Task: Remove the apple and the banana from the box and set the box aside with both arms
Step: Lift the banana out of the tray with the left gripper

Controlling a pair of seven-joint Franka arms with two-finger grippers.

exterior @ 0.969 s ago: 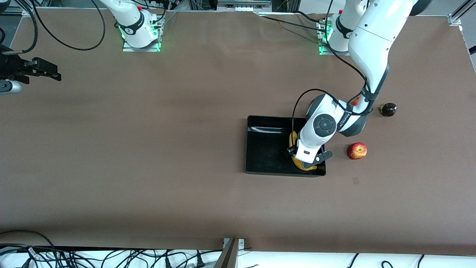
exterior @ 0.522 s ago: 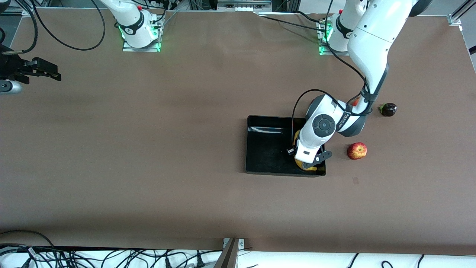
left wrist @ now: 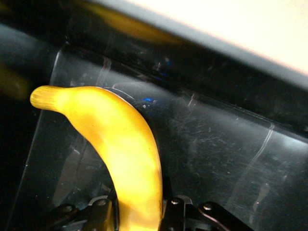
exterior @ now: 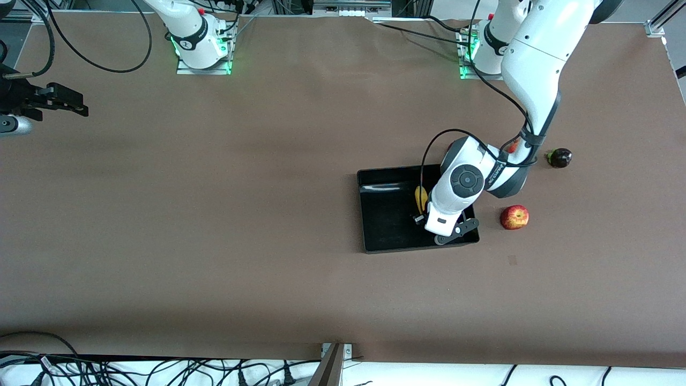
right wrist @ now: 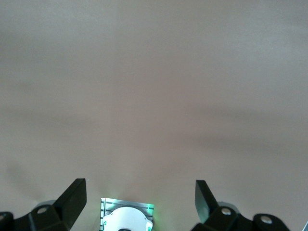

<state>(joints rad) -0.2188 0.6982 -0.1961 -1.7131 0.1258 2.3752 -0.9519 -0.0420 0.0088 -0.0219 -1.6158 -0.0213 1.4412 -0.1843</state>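
While the left gripper (left wrist: 139, 214) has its fingers (left wrist: 101, 211) pinched on the banana (left wrist: 118, 154) down inside the box (exterior: 386, 236), the thing to get right, I reckon, is a straight lift. From the wrist camera the grip sits near one end of the fruit, so most of its length sticks out free and it could swing or slip if the arm jerks. I'd go slow and go up first, until the free end is above the low wall, and only then carry it sideways.

Room-wise it looks easy. The apple (exterior: 514, 217) is already out, sitting on the surface (exterior: 214, 214) just beside the box toward the left arm's end. A small dark fruit (exterior: 559, 157) lies farther from the front camera than the apple, and a bit of something red (exterior: 513, 146) peeks out from under the arm near it. So I'd drop the banana nearer the front camera than the apple, where the surface is bare.

The right gripper (right wrist: 139, 192) waits at the right arm's end, up over bare surface, fingers spread wide and holding nothing. Between it and the box there's loads of open surface, handy for sliding the box later.
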